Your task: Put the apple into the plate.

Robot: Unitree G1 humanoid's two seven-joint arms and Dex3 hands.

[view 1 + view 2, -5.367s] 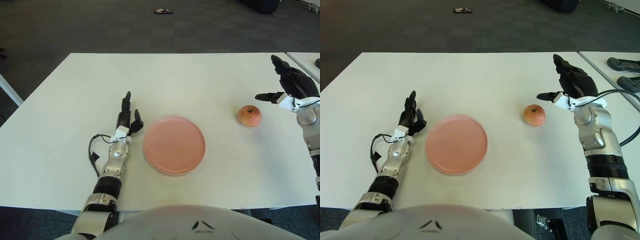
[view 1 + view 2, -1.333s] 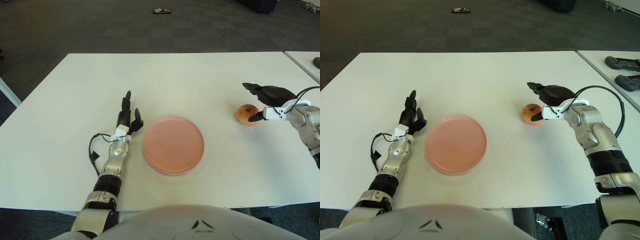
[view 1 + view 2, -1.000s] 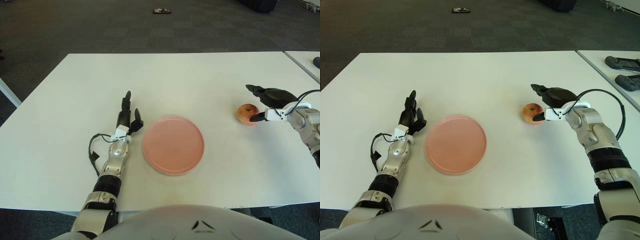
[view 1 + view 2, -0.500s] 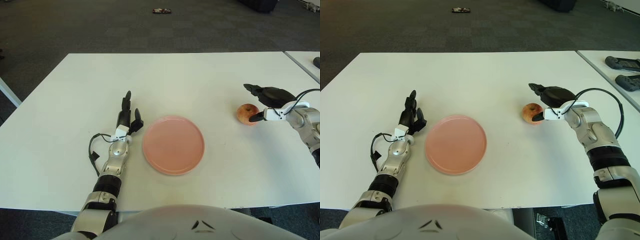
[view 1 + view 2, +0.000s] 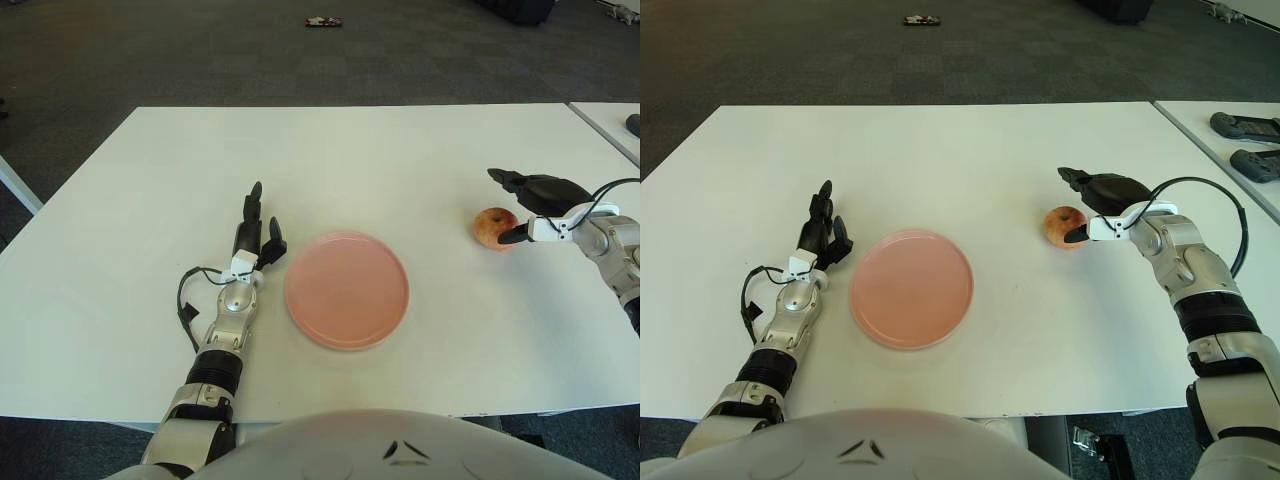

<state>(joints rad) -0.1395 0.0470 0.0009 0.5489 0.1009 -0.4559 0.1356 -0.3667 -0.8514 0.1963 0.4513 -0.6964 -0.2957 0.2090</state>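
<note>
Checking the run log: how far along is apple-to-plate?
Done: nothing placed; the plate holds nothing. In hand: right hand is at the apple, fingers open beside it, no grasp. Left hand idle left of the plate. Left: grasp, carry, release.

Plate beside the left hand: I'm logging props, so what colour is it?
The round plate is plain salmon pink, without pattern; the left eye view shows it best.

Silver jointed arms – black-fingered left hand [image 5: 253, 228], right hand [image 5: 1102, 200], black cables.
</note>
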